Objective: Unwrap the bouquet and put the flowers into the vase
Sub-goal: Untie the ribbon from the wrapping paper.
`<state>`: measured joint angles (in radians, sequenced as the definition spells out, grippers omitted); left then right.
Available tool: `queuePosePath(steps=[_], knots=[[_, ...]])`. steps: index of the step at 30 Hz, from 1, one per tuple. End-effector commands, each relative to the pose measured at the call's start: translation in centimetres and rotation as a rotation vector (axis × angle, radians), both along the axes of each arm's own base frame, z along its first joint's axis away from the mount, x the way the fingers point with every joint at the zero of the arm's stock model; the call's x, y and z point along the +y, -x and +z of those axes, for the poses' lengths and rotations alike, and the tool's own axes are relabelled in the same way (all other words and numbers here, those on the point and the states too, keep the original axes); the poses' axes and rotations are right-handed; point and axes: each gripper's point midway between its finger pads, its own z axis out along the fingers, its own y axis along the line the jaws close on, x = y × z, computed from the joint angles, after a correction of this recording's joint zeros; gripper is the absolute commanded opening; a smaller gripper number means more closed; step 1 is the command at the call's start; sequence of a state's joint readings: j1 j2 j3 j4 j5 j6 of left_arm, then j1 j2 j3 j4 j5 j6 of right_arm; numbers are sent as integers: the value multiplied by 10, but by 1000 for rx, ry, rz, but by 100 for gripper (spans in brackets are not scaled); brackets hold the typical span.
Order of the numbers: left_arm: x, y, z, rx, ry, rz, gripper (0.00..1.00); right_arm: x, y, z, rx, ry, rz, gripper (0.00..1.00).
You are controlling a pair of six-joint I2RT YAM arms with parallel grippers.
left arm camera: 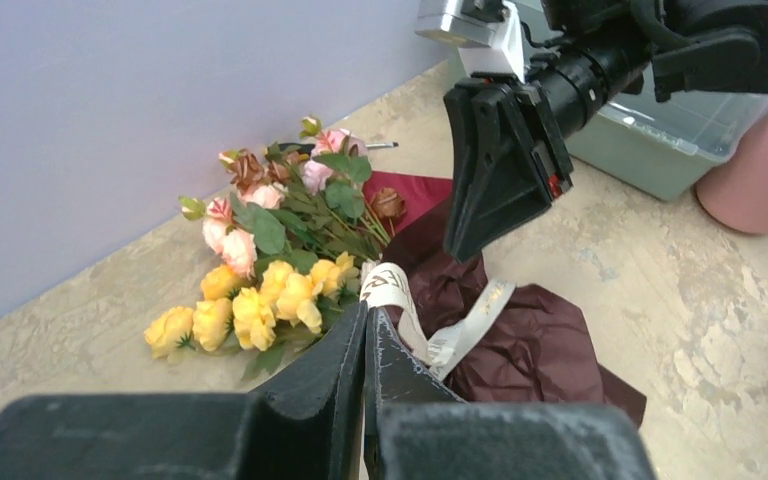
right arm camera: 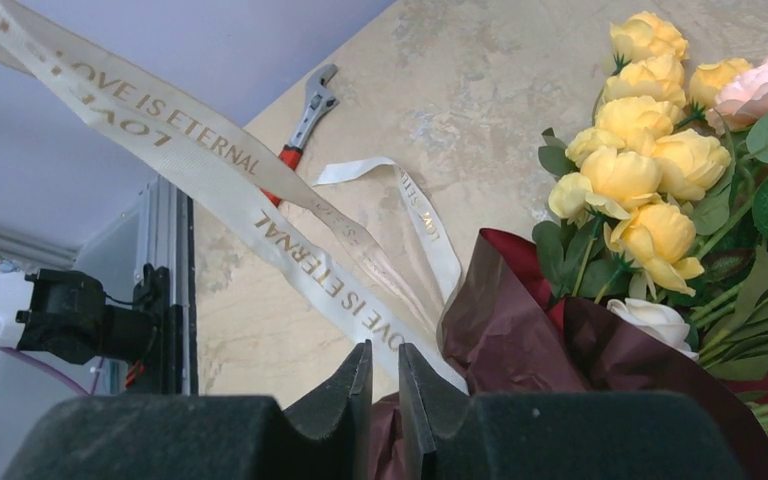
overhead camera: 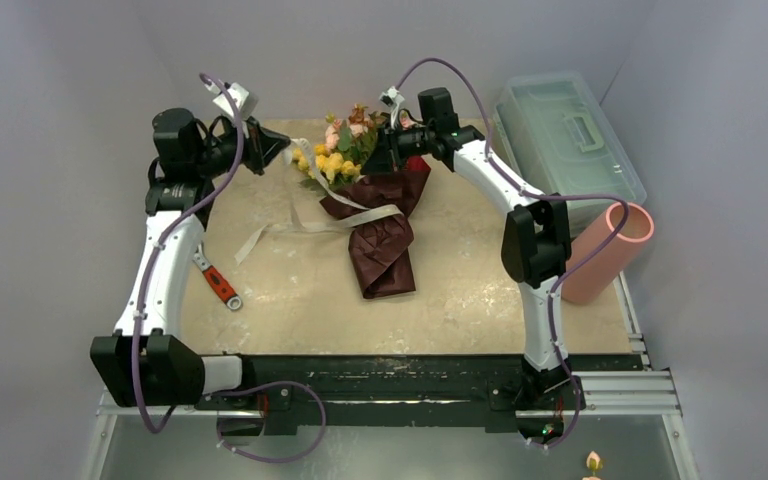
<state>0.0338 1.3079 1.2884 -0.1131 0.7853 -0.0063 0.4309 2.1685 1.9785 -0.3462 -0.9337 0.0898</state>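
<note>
**Holding the ribbon up, bouquet on the table at the back**

Beige stone-look table (overhead camera: 290, 300), both arms reaching to its far side. Clear greenish plastic box (overhead camera: 560, 130) with a handle sits at the far right corner. Salmon-pink vase (overhead camera: 610, 250) is at the right edge, just beside the box and partly behind the right arm, with its open mouth in view; whether it stands straight is hard to tell from above.

The bouquet (overhead camera: 360, 170) lies on the table at the centre back, well apart from the vase. Its dark red paper (overhead camera: 385, 250) is crumpled and trails toward the near side, and it wraps the stems loosely. The flowers (overhead camera: 335, 150) fan out at the far end, yellow roses left, pink and orange behind, with green leaves.

Cream ribbon (right arm camera: 210, 170), printed LOVE IS ETERNAL, runs from the paper up to the left arm, with a loose end lying on the table. Red-handled wrench (overhead camera: 218, 283) lies near the left arm.

Left gripper (left arm camera: 366, 312): jaws together, clamped on the ribbon at the tips. Right gripper (right arm camera: 384, 352): jaws nearly together with a thin gap, at the edge of the paper. Dark red shows in the gap, but I can't tell if it pinches the paper.
</note>
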Motion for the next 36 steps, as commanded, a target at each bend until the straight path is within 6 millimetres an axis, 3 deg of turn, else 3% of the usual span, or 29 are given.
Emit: queuePosePath(steps=[1,5,11,14,20,22,24,25,28,30,32,36], knots=[[0,39,0,-26,-134,-80,0,-6,6,35,-91,-17,23,19],[7,78,-27,6,-293,-125,0,-8,7,31,-95,-1,26,20],[29,132,-82,64,-552,-177,0,-8,8,25,-71,9,29,20],[37,151,-110,111,-631,-211,0,-7,7,24,-64,11,30,21],[57,169,-178,241,-778,-277,0,-9,8,21,-81,25,40,21],[62,162,-190,255,-796,-262,4,-10,9,19,-80,34,41,23],[64,151,-195,285,-783,-234,27,-12,10,15,-74,45,40,25],[66,142,-197,304,-770,-208,33,-12,11,14,-72,49,41,27],[72,102,-201,356,-703,-68,38,-14,12,10,-65,58,38,29],[78,75,-207,367,-684,10,47,-15,12,11,-66,61,35,31],[92,51,-222,399,-706,96,57,-16,12,11,-68,67,29,32],[114,14,-250,434,-773,201,65,-19,11,12,-74,80,19,33]])
